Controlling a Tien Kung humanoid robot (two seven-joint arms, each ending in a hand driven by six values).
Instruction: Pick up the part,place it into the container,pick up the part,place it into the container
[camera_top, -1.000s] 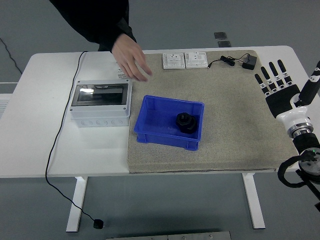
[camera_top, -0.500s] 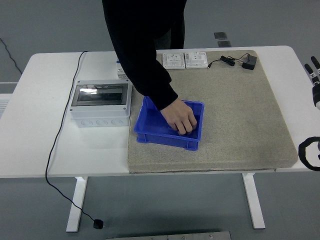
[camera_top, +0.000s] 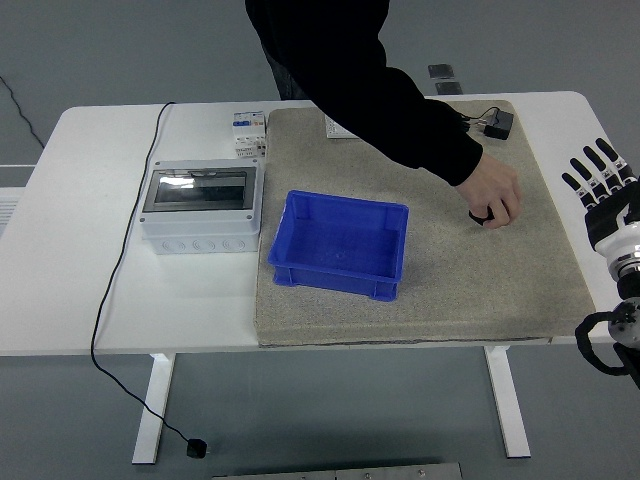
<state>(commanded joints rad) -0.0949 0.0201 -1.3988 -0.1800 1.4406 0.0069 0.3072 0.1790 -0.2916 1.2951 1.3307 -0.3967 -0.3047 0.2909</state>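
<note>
1. Right hand (camera_top: 600, 185) hovered at the desk's right edge, fingers spread and holding nothing; the left hand was out of view.
2. Largest in view, the white desk (camera_top: 90, 280) carried a tan mat (camera_top: 480, 290) over its right half, with grey floor all round it.
3. A person leaned in from the far side, one dark sleeve (camera_top: 400, 100) stretched across the mat.
4. At the mat's left end sat the blue bin (camera_top: 340, 283), which looked empty, though by my reading the first placement stood done.
5. Left of the bin, off the mat, stood a grey box (camera_top: 200, 240) with a clear lid, and a black cord (camera_top: 110, 290) ran down past it to the floor.
6. The person's hand (camera_top: 492, 190) rested on the mat right of the bin, closed over a small black part (camera_top: 479, 216), only a sliver of it showing.
7. Judged from this, the part lay well apart from the bin and nearer the robot's side, so one pick and one placing remained.
8. Small items lined the far edge: a white switch plate (camera_top: 335, 128), a breaker (camera_top: 249, 132), a black adapter (camera_top: 497, 124).
</note>
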